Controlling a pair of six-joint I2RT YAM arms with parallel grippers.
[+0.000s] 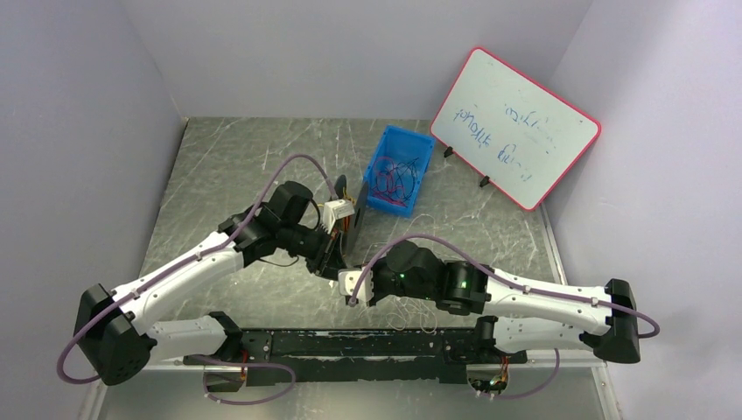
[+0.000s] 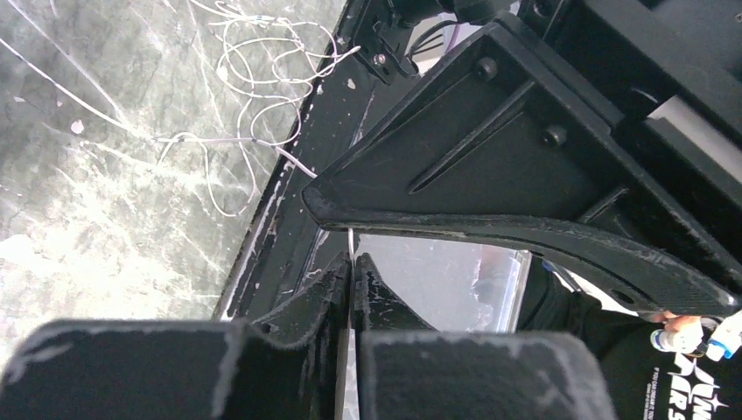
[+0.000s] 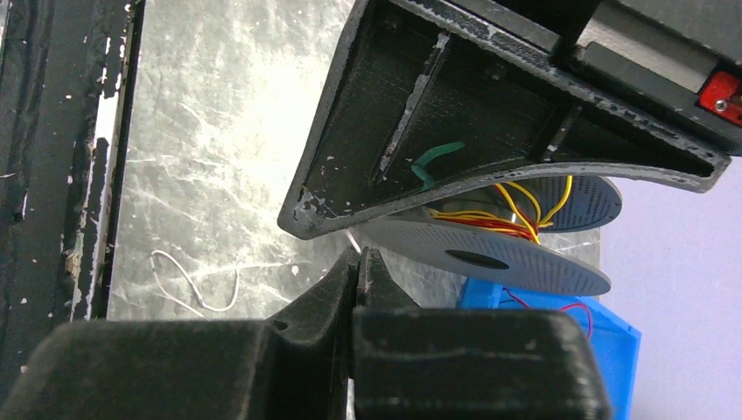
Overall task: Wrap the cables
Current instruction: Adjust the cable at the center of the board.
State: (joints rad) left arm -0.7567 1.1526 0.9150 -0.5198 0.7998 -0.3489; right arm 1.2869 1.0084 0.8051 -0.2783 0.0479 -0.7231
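Lilac walls are enclosing a grey marbled worktop (image 1: 262, 157). Near centre, the left gripper (image 2: 352, 262) is pinching a white cable (image 2: 252, 140) whose loose loops are lying by the near rail (image 1: 350, 343). The right gripper (image 3: 359, 258) is clenched just beside it, hold uncertain. On the spool (image 3: 490, 260), red and yellow cables (image 3: 503, 223) are sitting wound; others are lying in the blue bin (image 1: 378, 164) farther back. Judgement: the strand is needing steady tension between both tips while feeding onto the spool, clear of the rail.

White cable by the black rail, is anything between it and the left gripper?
The right gripper stands between them: the left gripper is shut on a strand of the white cable. A finger of the right gripper is just beside its tips.
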